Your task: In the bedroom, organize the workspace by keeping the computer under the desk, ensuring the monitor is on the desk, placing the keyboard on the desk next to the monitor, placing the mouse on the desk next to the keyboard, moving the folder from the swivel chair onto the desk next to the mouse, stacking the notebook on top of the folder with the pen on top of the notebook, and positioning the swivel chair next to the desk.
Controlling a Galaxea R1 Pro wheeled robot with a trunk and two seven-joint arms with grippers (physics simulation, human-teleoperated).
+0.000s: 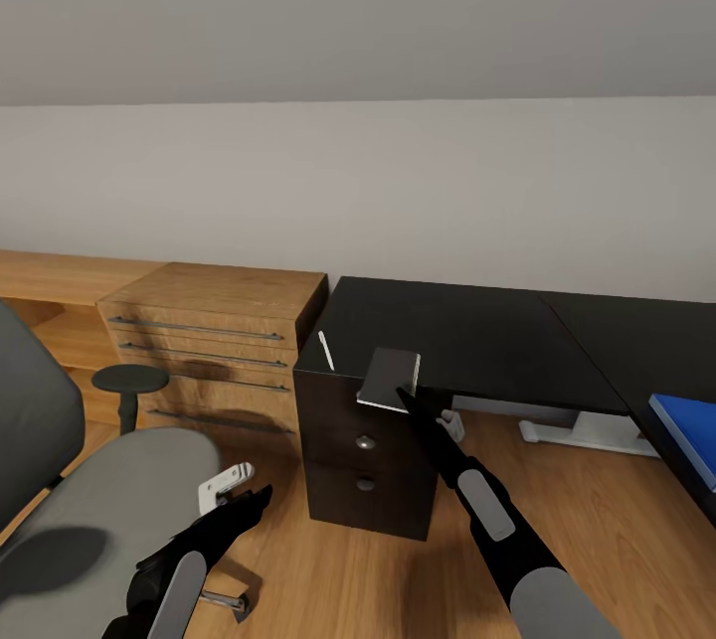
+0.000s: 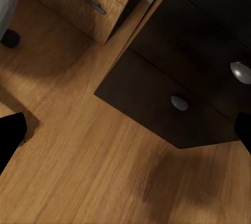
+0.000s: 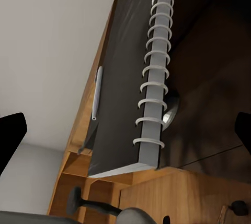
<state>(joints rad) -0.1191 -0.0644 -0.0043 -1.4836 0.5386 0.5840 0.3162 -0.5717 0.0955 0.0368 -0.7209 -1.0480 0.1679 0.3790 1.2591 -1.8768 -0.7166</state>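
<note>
So the right gripper [image 1: 406, 391] is up at the front edge of the desk [image 1: 477, 331], right above the drawer pedestal [image 1: 366, 465], and it looks open around the notebook [image 1: 390, 376], not gripping it. The notebook is tilted, part over the desk corner and part hanging past the edge. In the right wrist view you get the notebook [image 3: 130, 78] edge-on with its white spiral binding [image 3: 154, 67] running away from the fingers, and the pen [image 3: 97, 93] lying on the desk just beyond it. From the head camera the pen [image 1: 326, 351] sits just left of that gripper, near the notebook but not touching. The blue folder [image 1: 686, 435] is well off to its right on the other wing of the desk. The left gripper [image 1: 234, 490] hangs low by the swivel chair [image 1: 99, 480] seat, holding nothing, though I can't tell how wide its fingers are. Its wrist cam looks down at the wood floor [image 2: 78, 172] and the pedestal's silver knobs [image 2: 179, 102].
</note>
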